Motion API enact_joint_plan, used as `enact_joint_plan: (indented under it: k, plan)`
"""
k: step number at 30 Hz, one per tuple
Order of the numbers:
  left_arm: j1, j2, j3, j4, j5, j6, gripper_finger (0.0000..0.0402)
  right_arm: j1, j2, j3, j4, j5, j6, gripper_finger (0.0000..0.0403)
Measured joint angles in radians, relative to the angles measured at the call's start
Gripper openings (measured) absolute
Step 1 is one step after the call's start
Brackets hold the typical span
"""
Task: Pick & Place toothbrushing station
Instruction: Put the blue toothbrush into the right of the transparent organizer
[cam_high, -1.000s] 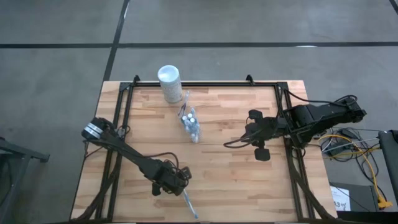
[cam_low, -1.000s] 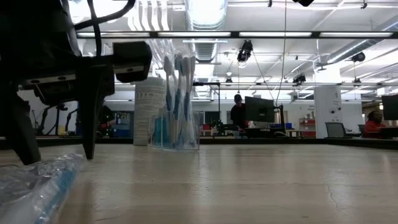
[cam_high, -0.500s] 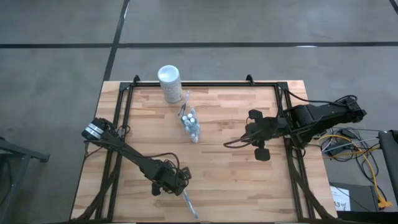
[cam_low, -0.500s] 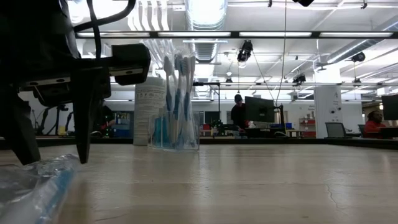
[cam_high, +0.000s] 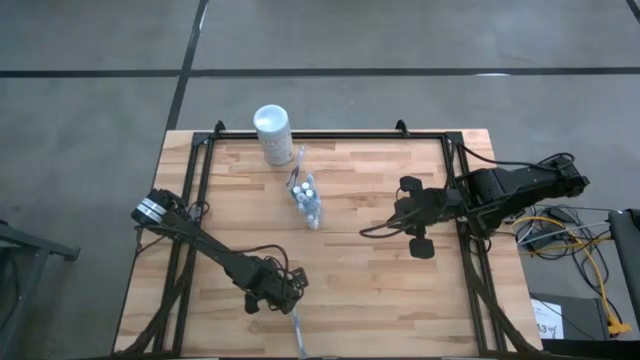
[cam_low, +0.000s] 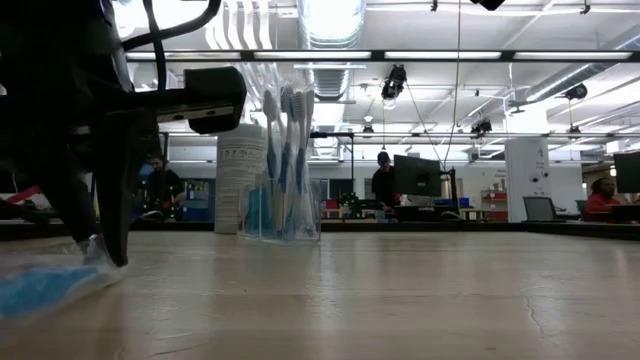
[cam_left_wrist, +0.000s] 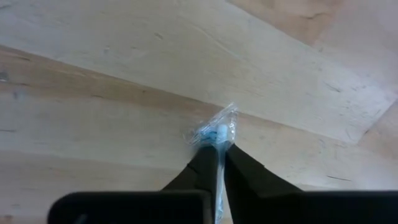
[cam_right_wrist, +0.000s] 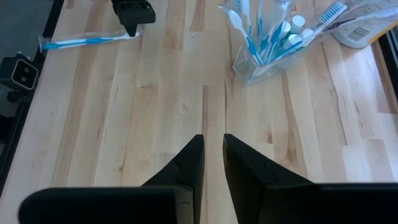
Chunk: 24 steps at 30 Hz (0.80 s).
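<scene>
The toothbrushing station (cam_high: 306, 198) is a clear holder with several blue-and-white brushes standing in it, at the table's far middle (cam_low: 281, 190) (cam_right_wrist: 266, 48). A wrapped blue-and-white toothbrush (cam_high: 296, 330) lies near the front edge. My left gripper (cam_high: 283, 292) (cam_low: 100, 235) is shut on its far end. My right gripper (cam_high: 403, 212) hovers over the table's right half, pointing left, with a narrow gap between its fingers (cam_right_wrist: 213, 146) and nothing in it. My left gripper pinches the wrapped toothbrush at its far end (cam_left_wrist: 216, 138) between its two fingers, which point down from above. A crumpled bit of clear wrapper (cam_left_wrist: 211, 126) shows past the fingertips. The rest of the brush (cam_right_wrist: 87, 41) runs from the fingers toward the table's near edge, low over the wood.
A taller white cylinder with a round lid (cam_high: 271, 133) stands just behind the station at the far edge. Black frame rails (cam_high: 190, 200) run along the table's left and right sides. Bare wood lies between the station and my left gripper.
My left gripper's fingers stood apart on either side of the toothbrush's far end. They have now shut on it. The brush's free end has swung a little toward the table's left. My right arm has kept still.
</scene>
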Motion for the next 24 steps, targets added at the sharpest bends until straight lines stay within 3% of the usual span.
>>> enact_joint_plan:
  k: [10,24]
  plan:
    - [-0.001,-0.007,0.001,-0.006,-0.028,0.049,0.0008,0.0,0.0,0.0,0.0,0.0,0.0,0.0054]
    - [-0.002,-0.035,0.024,-0.072,-0.353,0.202,0.0002,0.0,0.0,0.0,0.0,0.0,0.0,0.0054]
